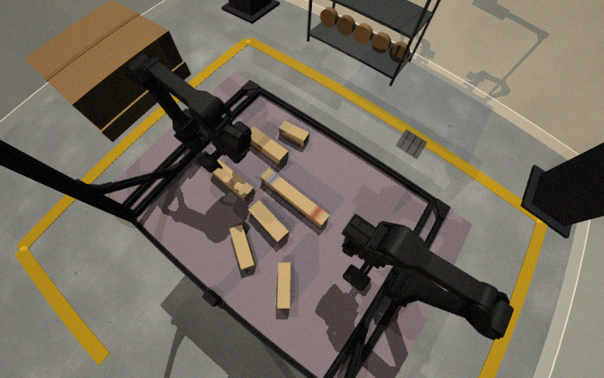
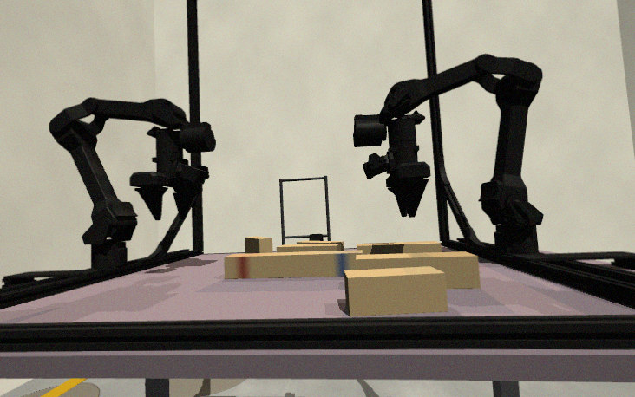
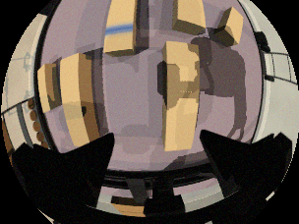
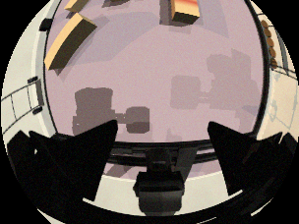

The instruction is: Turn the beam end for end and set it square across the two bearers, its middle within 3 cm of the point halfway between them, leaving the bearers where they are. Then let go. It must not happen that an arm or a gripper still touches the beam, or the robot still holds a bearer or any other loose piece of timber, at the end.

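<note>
The beam [image 1: 294, 196] is a long tan bar with a blue stripe near its far-left end and a red stripe near its near-right end. It lies flat on the purple table top, and it also shows in the exterior view [image 2: 290, 264]. My left gripper [image 1: 211, 160] is open and empty, high above a tan block [image 1: 232, 179] beside the beam's blue end. In the left wrist view that block [image 3: 180, 96] lies below the fingers. My right gripper [image 1: 356, 276] is open and empty, high over bare table off the beam's red end. I cannot tell which blocks are the bearers.
Several more tan blocks lie about the table: two at the far side [image 1: 268, 144] [image 1: 294, 132], two left of the beam [image 1: 267, 220] [image 1: 242, 246] and one near the front [image 1: 283, 285]. A black frame rail [image 1: 356, 147] rims the table.
</note>
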`<state>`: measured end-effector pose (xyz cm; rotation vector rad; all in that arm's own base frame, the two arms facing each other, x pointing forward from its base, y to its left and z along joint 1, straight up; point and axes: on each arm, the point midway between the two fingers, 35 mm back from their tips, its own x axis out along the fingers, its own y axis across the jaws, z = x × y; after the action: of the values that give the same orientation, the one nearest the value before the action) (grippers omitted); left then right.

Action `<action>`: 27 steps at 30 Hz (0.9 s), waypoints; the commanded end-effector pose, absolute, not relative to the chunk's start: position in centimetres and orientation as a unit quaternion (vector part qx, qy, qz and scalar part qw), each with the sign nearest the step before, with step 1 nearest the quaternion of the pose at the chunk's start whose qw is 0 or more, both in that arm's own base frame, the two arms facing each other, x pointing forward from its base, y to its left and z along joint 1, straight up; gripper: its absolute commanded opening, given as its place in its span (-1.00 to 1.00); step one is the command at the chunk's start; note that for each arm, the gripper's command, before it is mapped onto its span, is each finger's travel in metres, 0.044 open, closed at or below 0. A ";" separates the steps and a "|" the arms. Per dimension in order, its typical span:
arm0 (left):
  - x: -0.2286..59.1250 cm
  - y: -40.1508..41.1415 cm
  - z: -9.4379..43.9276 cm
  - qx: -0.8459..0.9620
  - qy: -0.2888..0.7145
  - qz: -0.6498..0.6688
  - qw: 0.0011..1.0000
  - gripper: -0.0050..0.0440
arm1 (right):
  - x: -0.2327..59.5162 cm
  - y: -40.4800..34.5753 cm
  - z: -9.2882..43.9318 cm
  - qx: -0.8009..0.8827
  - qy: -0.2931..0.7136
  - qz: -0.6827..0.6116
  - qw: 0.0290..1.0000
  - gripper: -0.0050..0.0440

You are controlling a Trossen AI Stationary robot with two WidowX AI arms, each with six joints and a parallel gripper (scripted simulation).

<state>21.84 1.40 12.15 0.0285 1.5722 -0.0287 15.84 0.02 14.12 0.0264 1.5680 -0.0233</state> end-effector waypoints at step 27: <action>27.7 2.8 10.7 0.014 0.707 -0.014 0.707 1.00 | 15.7 0.0 14.1 0.014 0.707 -0.014 0.707 1.00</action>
<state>26.97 2.59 10.92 0.0286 1.5689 -0.0282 15.83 0.02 14.11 0.0264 1.5680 -0.0234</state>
